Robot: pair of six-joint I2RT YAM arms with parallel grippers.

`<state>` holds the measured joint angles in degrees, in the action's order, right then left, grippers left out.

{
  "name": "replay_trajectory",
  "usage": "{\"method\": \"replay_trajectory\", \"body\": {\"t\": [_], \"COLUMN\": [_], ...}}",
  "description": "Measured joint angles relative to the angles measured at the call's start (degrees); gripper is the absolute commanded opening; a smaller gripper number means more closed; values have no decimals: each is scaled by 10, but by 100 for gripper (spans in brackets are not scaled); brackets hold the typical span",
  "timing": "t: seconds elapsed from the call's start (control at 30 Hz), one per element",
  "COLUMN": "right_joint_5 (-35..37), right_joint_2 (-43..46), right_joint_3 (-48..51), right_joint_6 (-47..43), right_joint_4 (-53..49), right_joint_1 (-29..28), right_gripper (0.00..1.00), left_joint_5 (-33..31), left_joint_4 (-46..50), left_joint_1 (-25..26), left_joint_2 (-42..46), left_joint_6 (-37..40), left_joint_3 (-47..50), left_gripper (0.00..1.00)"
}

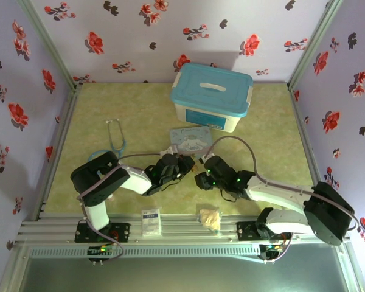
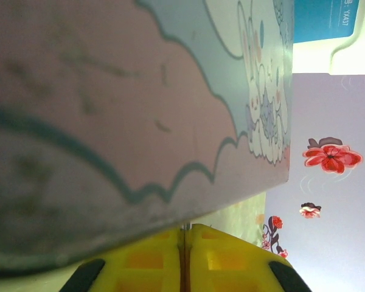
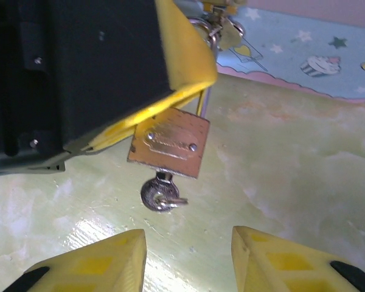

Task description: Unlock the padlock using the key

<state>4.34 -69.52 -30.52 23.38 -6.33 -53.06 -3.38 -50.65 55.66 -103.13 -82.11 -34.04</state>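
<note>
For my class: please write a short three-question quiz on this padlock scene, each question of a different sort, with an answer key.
1. True or false: the key sits in the keyhole at the bottom of the padlock.
2. Fill in: the jaws of the right tool stand ____, with nothing between them.
3. Which one holds the padlock up by its shackle? A) the left tool B) the right tool C) neither

Key: 1 true; 2 open; 3 A.
</note>
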Motion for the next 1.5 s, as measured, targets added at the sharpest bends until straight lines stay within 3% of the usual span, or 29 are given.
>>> {"method": "replay_trajectory", "body": {"t": [0.43,0.87,1.0,1.3,1.5], "right_joint_5": [65,110,61,-158,-253], "right_joint_2": [-90,-119,-117,-95,-121], "right_joint_3": [-54,-61,-39,73,120], "right_joint_6": [-29,-30,-10,75,129], "right_joint_4": [-3,7,54,268,393], "right_joint_1": [-45,-55,-25,79,124], "right_gripper": [35,18,14,10,10], "left_joint_5": [-1,-5,-14,-17,-16], "left_joint_4": [2,-4,-6,-17,-25], "left_joint_1": [4,5,5,5,5], "left_joint_2": [0,0,0,-5,-7], "left_joint_6": [0,-4,-5,-10,-16], "left_joint_3": [-1,-1,0,0,3], "left_gripper": [0,0,0,0,0]}}
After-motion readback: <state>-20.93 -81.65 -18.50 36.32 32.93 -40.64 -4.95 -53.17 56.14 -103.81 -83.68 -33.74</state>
